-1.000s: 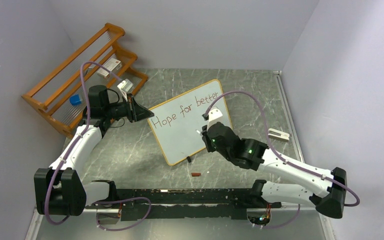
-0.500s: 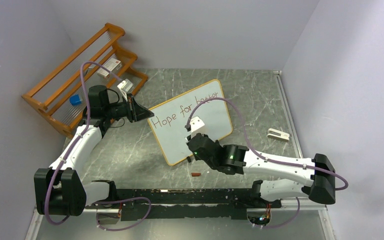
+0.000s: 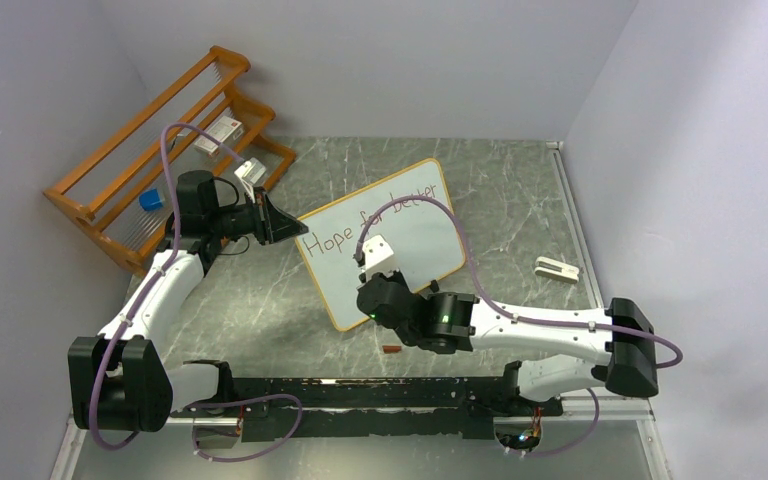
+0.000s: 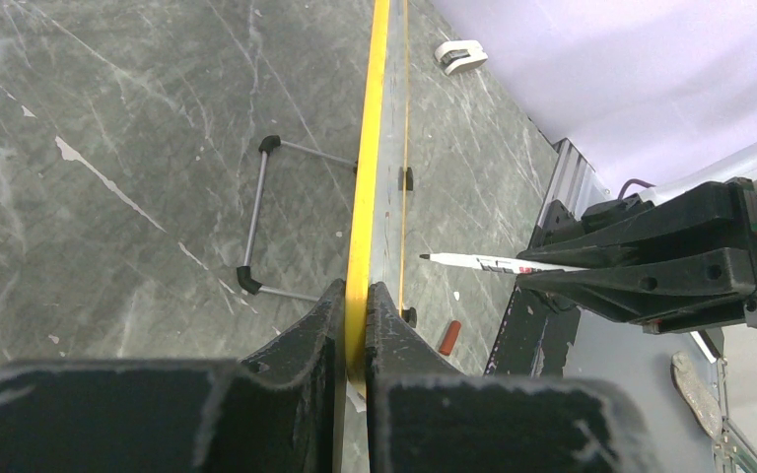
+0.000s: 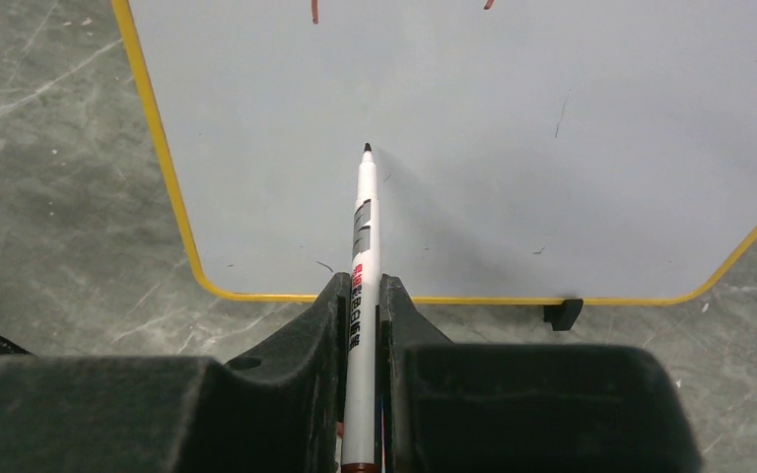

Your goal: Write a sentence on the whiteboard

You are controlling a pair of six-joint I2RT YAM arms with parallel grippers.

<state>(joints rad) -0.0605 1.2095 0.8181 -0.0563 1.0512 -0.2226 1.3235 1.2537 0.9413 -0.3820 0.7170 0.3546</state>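
Clenching marker (image 5: pixel 363 246) in right gripper (image 5: pixel 360 291), pointed at whiteboard (image 5: pixel 552 148), below sentence (image 3: pixel 326 243). Pinching whiteboard rim with left gripper (image 4: pixel 355 293).

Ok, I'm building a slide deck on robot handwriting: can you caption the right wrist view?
Right hand gripping a white marker, its tip aimed at the blank lower area of the yellow-rimmed whiteboard.

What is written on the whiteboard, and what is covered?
The sentence reads "Hope for better" on the whiteboard. The right arm's cable crosses "for"; the arm hides the board's lower middle.
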